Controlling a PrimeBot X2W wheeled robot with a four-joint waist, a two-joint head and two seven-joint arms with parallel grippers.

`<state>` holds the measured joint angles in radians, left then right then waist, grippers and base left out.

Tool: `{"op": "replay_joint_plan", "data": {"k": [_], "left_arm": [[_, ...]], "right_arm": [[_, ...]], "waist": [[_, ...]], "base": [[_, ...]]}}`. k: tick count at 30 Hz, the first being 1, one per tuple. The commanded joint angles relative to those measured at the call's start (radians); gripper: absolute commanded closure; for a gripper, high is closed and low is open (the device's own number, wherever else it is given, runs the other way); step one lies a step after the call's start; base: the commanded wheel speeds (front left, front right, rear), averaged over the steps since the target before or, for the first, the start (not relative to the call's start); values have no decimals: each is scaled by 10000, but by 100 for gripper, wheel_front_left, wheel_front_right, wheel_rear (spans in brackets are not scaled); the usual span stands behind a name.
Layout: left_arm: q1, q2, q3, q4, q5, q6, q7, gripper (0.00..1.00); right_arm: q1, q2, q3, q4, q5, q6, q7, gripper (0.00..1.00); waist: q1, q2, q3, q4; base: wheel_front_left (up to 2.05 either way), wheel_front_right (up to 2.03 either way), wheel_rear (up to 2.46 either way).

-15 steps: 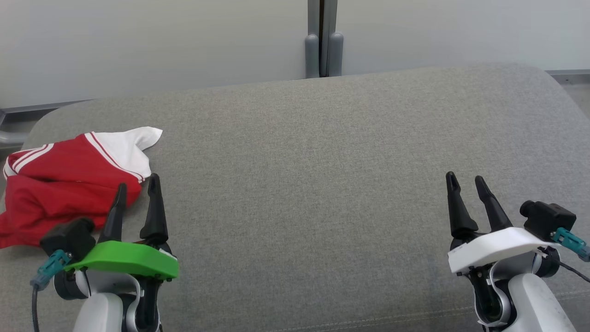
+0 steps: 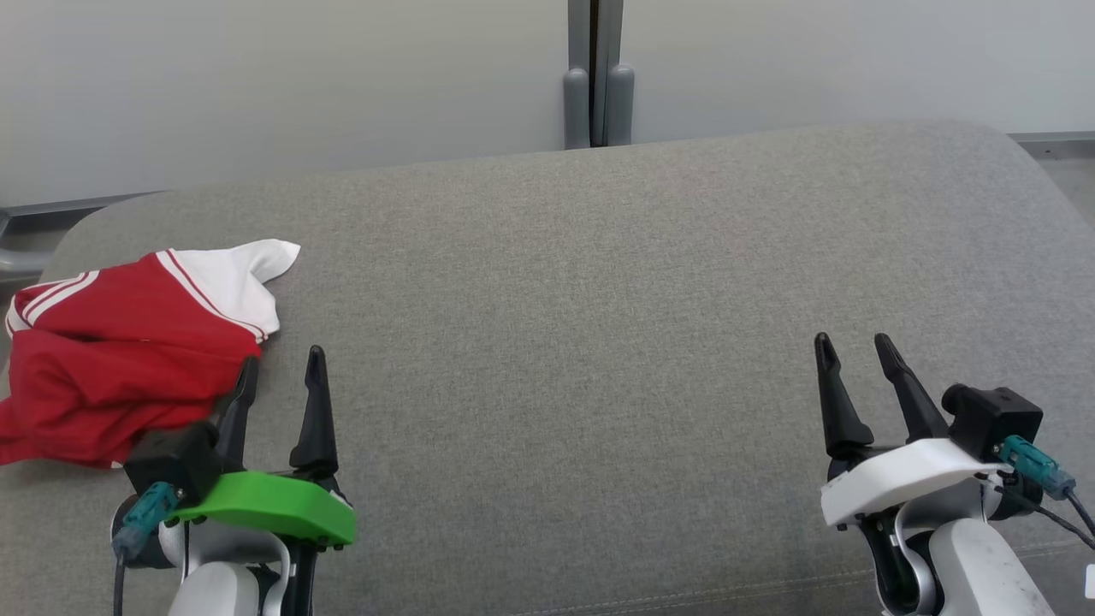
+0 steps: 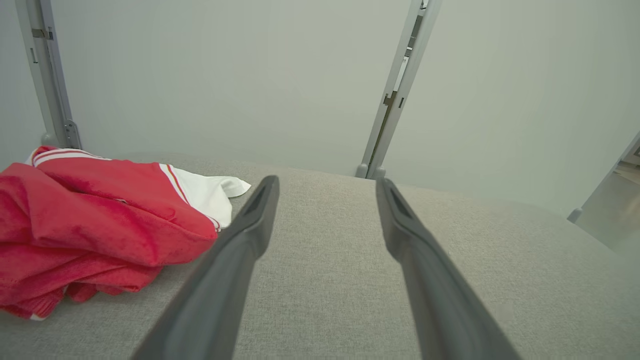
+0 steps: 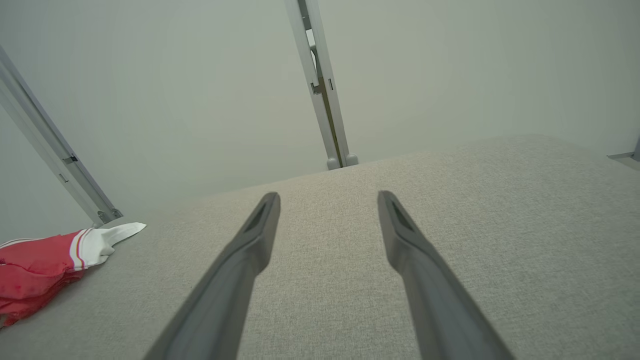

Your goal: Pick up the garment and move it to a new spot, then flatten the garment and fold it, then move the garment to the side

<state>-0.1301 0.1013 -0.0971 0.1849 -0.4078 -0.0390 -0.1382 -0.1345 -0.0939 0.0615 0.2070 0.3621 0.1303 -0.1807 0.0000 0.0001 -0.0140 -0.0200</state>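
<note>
At the left end of the grey padded surface [image 2: 599,282]: the garment [image 2: 120,359], red with a white sleeve and thin red-white stripes, lying in a crumpled heap. Held by nothing.

Low at the front left, the left gripper [image 2: 282,358], under a green cover [image 2: 265,505], fingers apart, only bare grey fabric between them, gripping nothing. Its outer finger [image 2: 237,402] just beside the right edge of the garment; touching or not, cannot tell. In the left wrist view the same: red cloth close at the left of that finger, tip of the white sleeve pointing toward the gap.

At the front right, the right gripper [image 2: 852,339], under a white cover [image 2: 898,475], well apart from the garment, also spread wide and empty, over bare surface.

Behind the surface, a pale wall [image 2: 299,77] and a grey upright post [image 2: 596,85] near the middle.
</note>
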Motion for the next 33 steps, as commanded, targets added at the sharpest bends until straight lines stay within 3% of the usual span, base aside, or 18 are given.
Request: {"op": "replay_joint_plan", "data": {"k": [1, 33], "left_arm": [[124, 55, -65, 40, 297, 59, -141, 0], [555, -192, -298, 938, 1650, 273, -955, 0]], "right_arm": [[30, -25, 21, -46, -359, 4, -114, 0], [475, 213, -144, 97, -2037, 5, -646, 0]], "waist": [[0, -1, -15, -5], [0, -1, -211, -52]], "base": [[0, 0, 0], [0, 0, 0]]}}
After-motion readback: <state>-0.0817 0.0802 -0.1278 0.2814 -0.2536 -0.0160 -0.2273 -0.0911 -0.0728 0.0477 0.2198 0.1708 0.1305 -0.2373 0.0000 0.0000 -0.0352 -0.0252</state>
